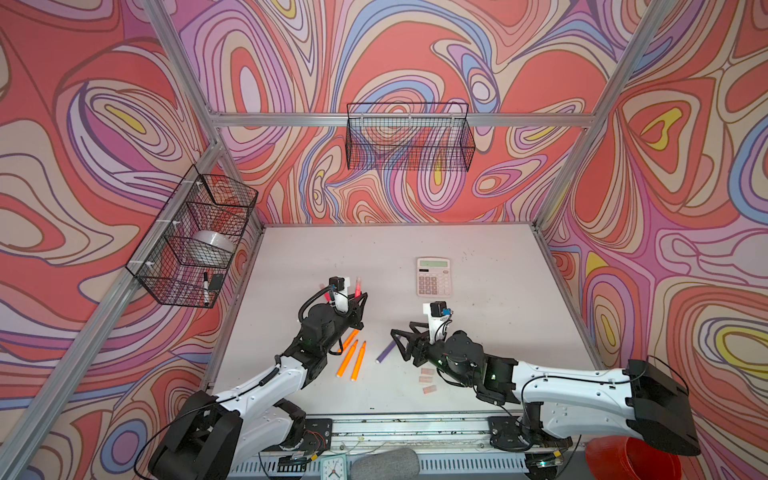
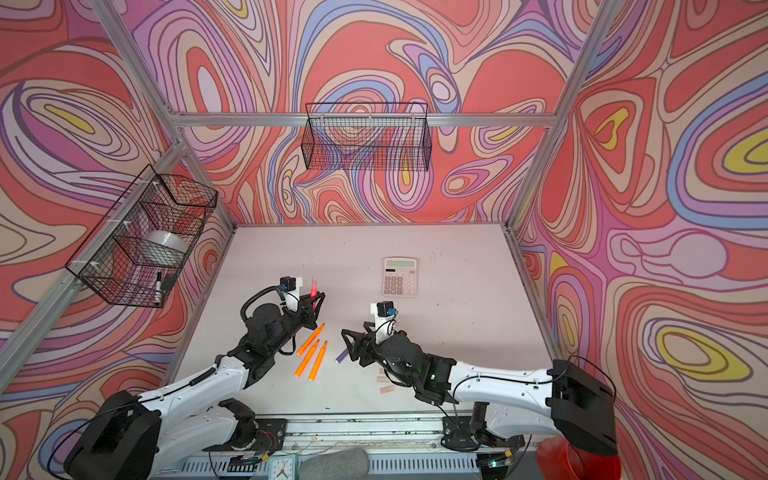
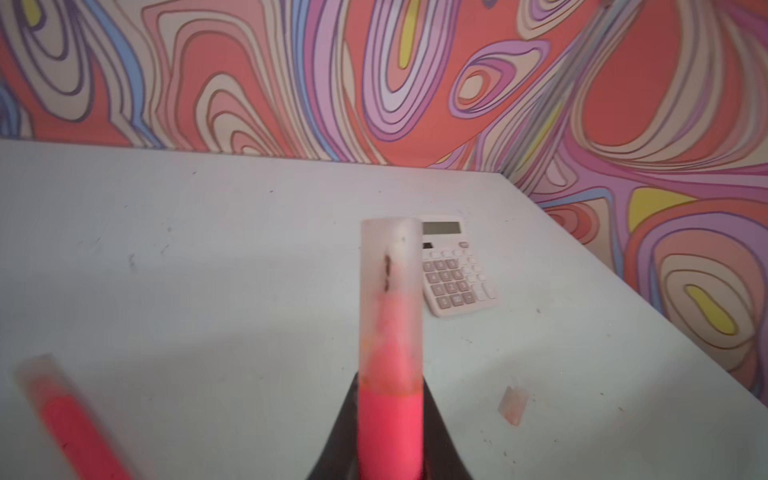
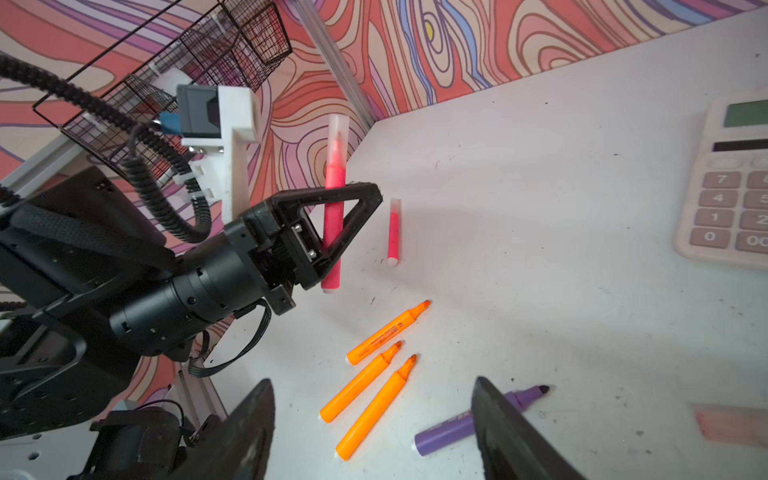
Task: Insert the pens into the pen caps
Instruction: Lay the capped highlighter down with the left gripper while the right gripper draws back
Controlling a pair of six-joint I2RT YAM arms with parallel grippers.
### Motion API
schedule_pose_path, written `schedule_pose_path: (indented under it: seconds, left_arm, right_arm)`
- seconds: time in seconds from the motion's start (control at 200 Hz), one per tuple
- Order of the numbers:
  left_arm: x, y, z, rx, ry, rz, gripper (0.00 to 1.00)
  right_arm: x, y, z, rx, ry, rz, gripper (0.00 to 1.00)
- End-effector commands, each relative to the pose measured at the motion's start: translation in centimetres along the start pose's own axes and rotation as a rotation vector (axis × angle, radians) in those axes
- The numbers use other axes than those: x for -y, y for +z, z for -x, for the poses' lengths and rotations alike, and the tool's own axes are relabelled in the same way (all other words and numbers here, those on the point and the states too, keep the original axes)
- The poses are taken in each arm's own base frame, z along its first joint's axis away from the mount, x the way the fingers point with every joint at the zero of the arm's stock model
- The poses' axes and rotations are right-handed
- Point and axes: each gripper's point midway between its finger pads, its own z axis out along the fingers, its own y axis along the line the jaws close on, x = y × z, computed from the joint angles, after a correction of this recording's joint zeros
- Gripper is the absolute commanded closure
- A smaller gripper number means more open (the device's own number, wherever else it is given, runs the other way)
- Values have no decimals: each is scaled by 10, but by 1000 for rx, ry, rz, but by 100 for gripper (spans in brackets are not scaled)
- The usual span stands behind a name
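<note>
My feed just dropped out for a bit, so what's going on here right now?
The left jaws are shut on a pink pen, held upright with a cap on its tip. The right jaws stand open and empty near the purple pen. A second capped pink pen lies on the table. The three orange pens and the purple one lie uncapped, with loose caps by the right arm.

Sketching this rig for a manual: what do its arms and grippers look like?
The left arm and right arm have white shells and black joints. The left gripper and right gripper are black with hollow triangular fingers. White brackets hold the wrist cameras; a ribbed black hose runs to the left one.
</note>
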Motion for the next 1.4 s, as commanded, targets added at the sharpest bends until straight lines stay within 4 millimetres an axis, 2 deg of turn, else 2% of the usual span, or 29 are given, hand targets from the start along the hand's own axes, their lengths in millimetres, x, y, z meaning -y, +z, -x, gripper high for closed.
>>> schedule_pose_path:
  seconds: [0.0,0.09,0.135,0.145,0.16,0.371,0.461,0.581,0.821,0.966,1.352,1.392]
  left_arm:
    - [-43,5,-15,-101,-4,255,100]
    - [-58,13,-29,-168,-11,345,100]
    - [-65,16,-42,-207,-8,376,100]
    - [-62,20,-32,-186,-14,372,100]
    - [-62,23,-31,-189,-14,377,100]
    - [-87,49,-53,-268,12,509,100]
    - [-94,62,-58,-313,35,568,100]
    - [-105,71,-63,-353,11,653,100]
    - [-122,74,-76,-357,-61,748,100]
    - [-132,67,-80,-336,-76,805,100]
    - [-139,71,-94,-374,-88,832,100]
    - [-140,71,-95,-376,-92,833,96]
  right_arm:
    - [25,1,-11,-19,3,-95,21]
    - [29,9,-17,-46,8,-124,21]
    - [31,14,-20,-64,10,-135,21]
    - [31,15,-21,-68,11,-136,22]
    - [32,16,-23,-75,12,-140,22]
    - [33,29,-33,-116,21,-136,23]
    - [34,33,-34,-125,23,-138,23]
    - [36,35,-35,-132,27,-137,23]
    - [47,33,-35,-134,43,-151,24]
    - [51,33,-36,-134,56,-151,23]
    - [54,35,-41,-153,75,-144,24]
    - [54,35,-40,-152,75,-146,23]
